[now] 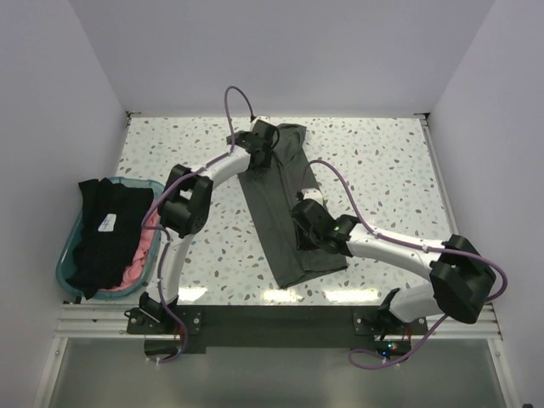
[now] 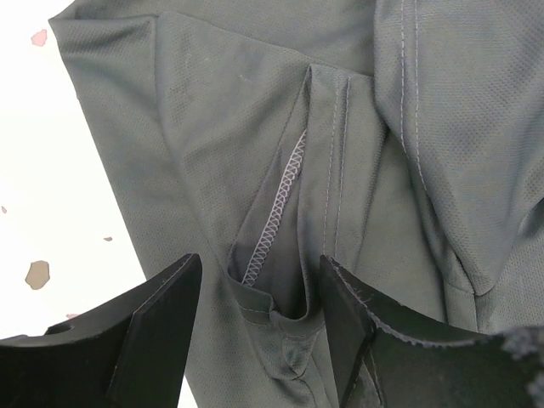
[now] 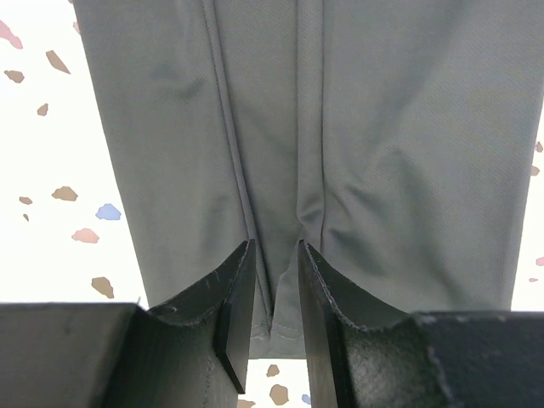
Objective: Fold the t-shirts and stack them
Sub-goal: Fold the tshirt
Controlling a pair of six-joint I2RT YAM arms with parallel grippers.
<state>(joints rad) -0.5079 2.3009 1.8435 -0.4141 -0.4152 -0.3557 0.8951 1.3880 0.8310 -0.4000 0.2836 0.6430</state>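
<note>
The teal tub (image 1: 150,184) holds the black t-shirt (image 1: 104,234), with the pink t-shirt (image 1: 141,255) showing beneath it. Well apart from the tub, the olive-green t-shirt (image 1: 276,212) lies on the table (image 1: 382,170), folded into a long strip. The left gripper (image 2: 259,274) has its jaws wide apart either side of a raised fold. The right gripper (image 3: 276,255) has its jaws narrow, pinching a ridge of the same shirt.

Teal tub (image 1: 61,259) at left edge of speckled white bench (image 1: 382,170), near side. Plain white walls (image 1: 280,51) around.

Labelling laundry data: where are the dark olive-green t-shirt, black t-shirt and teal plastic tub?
dark olive-green t-shirt (image 1: 270,211), top view, flat middle.
black t-shirt (image 1: 100,246), top view, bunched middle.
teal plastic tub (image 1: 62,263), top view, left rim.
</note>
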